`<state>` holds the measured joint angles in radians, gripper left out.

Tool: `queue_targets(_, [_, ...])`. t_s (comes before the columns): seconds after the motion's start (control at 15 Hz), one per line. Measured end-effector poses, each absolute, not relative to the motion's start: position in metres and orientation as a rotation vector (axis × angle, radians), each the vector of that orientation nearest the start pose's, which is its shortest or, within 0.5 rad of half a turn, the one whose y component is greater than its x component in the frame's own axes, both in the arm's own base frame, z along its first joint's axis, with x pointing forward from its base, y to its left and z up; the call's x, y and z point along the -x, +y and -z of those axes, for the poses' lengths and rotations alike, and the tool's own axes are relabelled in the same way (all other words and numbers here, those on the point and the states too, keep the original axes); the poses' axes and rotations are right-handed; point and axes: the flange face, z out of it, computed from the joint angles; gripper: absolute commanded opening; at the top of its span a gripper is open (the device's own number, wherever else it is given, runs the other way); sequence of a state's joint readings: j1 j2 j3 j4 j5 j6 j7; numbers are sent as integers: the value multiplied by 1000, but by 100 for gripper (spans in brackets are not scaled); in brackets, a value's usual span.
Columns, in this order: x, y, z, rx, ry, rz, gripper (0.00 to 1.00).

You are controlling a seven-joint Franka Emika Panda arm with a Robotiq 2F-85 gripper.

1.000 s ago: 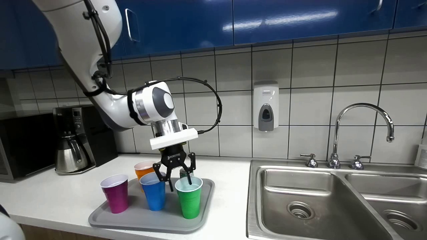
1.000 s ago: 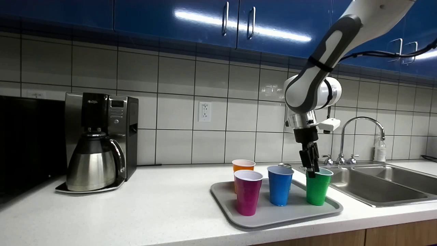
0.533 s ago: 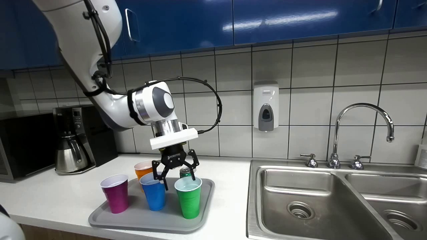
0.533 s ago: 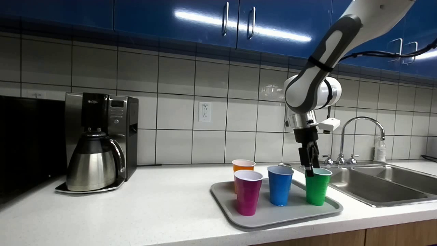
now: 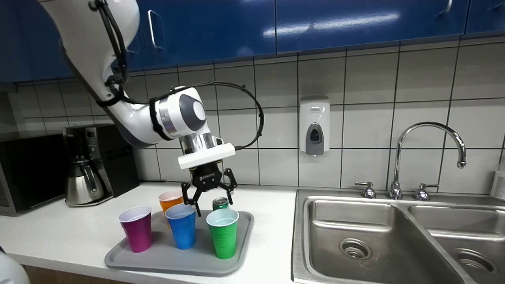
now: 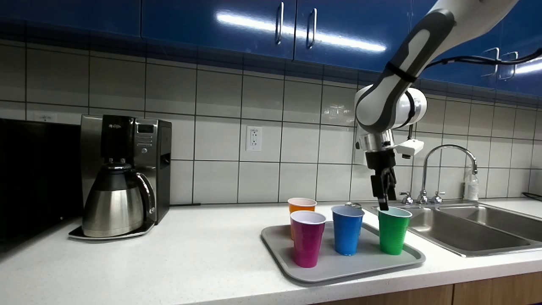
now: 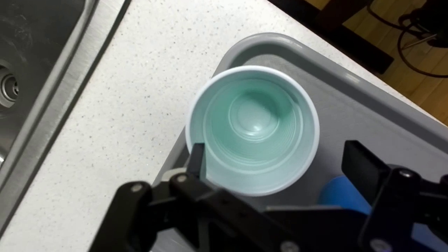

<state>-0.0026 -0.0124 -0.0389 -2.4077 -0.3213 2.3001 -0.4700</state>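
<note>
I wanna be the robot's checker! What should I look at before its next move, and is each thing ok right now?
1. Jaws open and holding nothing: ok.
2. Jaws not touching the green cup: ok, a gap shows in an exterior view.
3. The green cup, blue cup, purple cup and orange cup standing upright: ok.
4. The tray flat on the counter: ok, but its front side is close to the counter's edge.
5. The can standing on the tray: cannot tell, cups hide its base.
6. The whole green cup showing in the wrist view: not ok, one of the jaws hides a bit of it.
</note>
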Motion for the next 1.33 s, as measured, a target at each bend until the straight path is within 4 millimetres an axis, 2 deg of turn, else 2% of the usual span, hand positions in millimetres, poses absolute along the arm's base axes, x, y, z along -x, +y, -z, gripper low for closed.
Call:
queue_targets(0.33, [-474, -25, -342, 3181, -1067, -157, 100])
queue_targets(0.6, [-461, -21, -365, 3206, -1040, -96, 100])
queue_targets(1.07, [-422, -2, -399, 3235, -1005, -35, 100])
queue_targets(1.33, [-398, 15, -409, 3226, -1037, -42, 100])
